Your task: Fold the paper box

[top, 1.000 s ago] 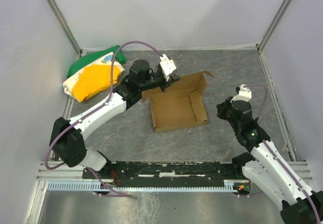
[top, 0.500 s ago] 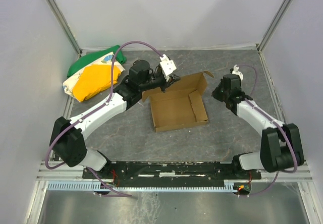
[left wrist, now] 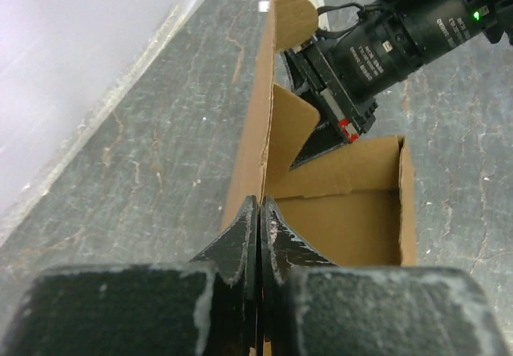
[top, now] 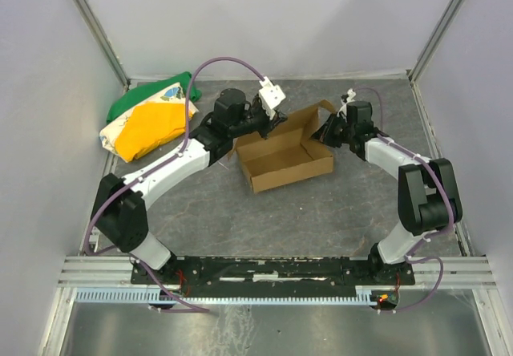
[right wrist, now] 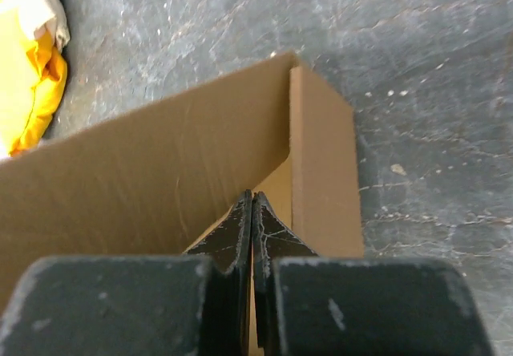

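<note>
The paper box (top: 292,162) is a brown cardboard mailer lying open at mid table, with its back wall raised. My left gripper (top: 267,125) is shut on the middle of that back wall; in the left wrist view the wall (left wrist: 260,143) runs away from the jaws (left wrist: 260,204). My right gripper (top: 325,131) is shut, its tips in the box's back right corner. In the right wrist view (right wrist: 252,198) they sit between the back wall (right wrist: 160,163) and a side flap (right wrist: 321,171). The left wrist view shows the right gripper (left wrist: 321,146) against a rounded flap (left wrist: 290,123).
A green, yellow and white cloth bundle (top: 148,119) lies at the back left by the wall, and shows in the right wrist view (right wrist: 28,59). White enclosure walls stand on three sides. The grey table (top: 321,220) lies around the box.
My right arm swung in from the right side of the table to the box's back right corner. The box turned and shifted slightly, still held by the left gripper.
</note>
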You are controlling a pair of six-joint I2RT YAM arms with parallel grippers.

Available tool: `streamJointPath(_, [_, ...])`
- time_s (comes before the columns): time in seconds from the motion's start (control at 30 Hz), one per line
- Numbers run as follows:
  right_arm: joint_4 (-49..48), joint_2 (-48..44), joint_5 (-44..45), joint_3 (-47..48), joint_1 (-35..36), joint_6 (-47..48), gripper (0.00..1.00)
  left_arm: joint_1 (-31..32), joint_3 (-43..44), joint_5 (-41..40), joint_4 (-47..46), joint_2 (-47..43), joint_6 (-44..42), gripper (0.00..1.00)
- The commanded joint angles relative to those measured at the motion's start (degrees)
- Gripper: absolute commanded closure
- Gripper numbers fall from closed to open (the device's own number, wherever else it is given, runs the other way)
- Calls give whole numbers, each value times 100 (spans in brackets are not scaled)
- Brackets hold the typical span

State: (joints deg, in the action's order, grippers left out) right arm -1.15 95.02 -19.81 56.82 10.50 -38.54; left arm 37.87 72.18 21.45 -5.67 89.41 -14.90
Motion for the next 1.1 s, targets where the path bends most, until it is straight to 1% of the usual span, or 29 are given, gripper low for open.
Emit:
streamJointPath(0.0, [-200,-225,-413,-191,99,134,98,2,242,-251,-27,284,692,97])
streamJointPath(0.1, [-149,-290,-374,-306,100,204,98,2,280,-82,-26,333,832,97])
streamJointPath(0.23, [-138,-589,-113,-561,101,217,98,15,-40,31,-74,151,847,97])
streamJointPath(0.33, [-89,-1093,360,-932,101,225,97,10,-360,144,-92,-111,688,97])
streamJointPath(0.47, [101,-1960,1031,-1346,98,372,93,10,-520,219,215,-336,377,97])
streamJointPath(0.5, [137,-2149,1185,-1404,94,437,91,10,-521,278,309,-364,306,97])
streamJointPath(0.53, [165,-2292,1323,-1431,96,492,83,12,-535,333,379,-371,241,97])
streamJointPath(0.57, [220,-2352,1427,-1417,100,535,70,10,-538,390,443,-381,200,97])
streamJointPath(0.6, [273,-2329,1487,-1359,101,578,58,11,-551,425,473,-385,186,97])
streamJointPath(0.63, [325,-2228,1430,-1262,101,654,54,12,-562,451,486,-387,188,97])
streamJointPath(0.67, [434,-2058,1333,-1118,97,731,53,10,-572,456,479,-391,185,97])
streamJointPath(0.8, [706,-1128,634,-515,101,809,56,10,-518,529,435,-392,232,97])
streamJointPath(0.97, [311,-638,111,-362,100,682,56,12,-481,629,479,-430,178,97])
streamJointPath(1.07, [136,-454,-300,-327,101,665,57,15,-494,519,465,-464,150,97])
